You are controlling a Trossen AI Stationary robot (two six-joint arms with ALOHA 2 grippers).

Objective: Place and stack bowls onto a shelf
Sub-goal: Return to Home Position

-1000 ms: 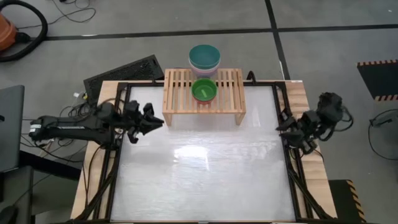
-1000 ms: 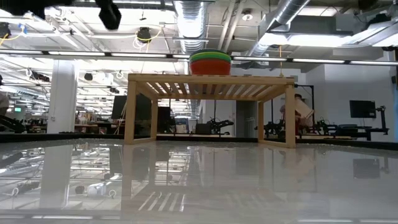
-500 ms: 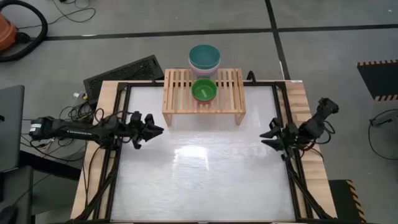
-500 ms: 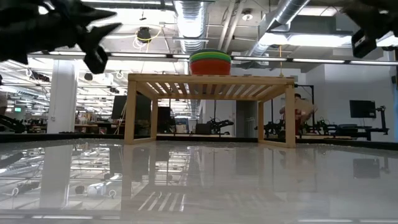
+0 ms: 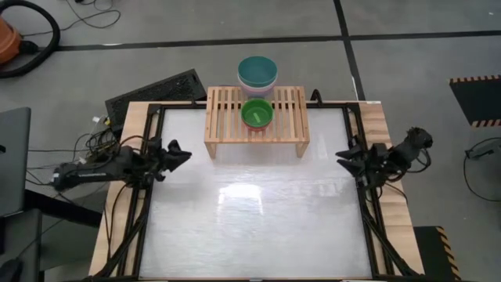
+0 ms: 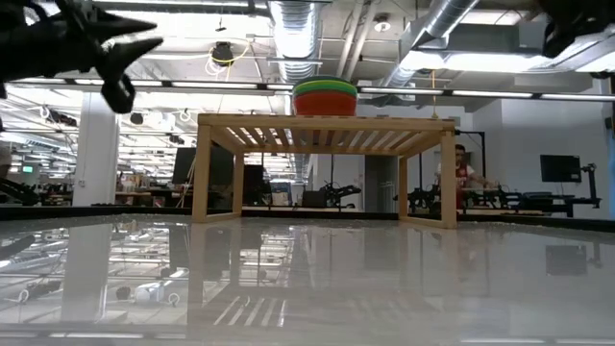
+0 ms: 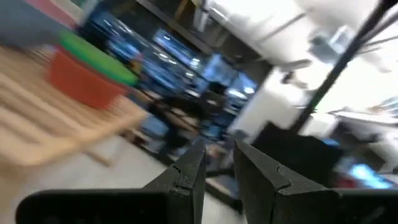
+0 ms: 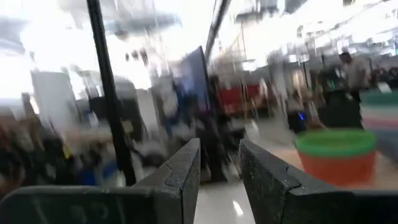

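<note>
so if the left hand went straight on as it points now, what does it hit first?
Probably nothing: the left hand is raised, and in its wrist view the shelf and bowl stack lie off to one side. Depth unclear; it might skim the shelf's corner.

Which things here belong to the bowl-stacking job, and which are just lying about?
Job: shelf; green-topped bowl stack on it; teal-topped bowl stack at its back; left gripper and right gripper, empty, at the table's sides.
Lying about: black panel; orange vacuum; loose cables.
</note>
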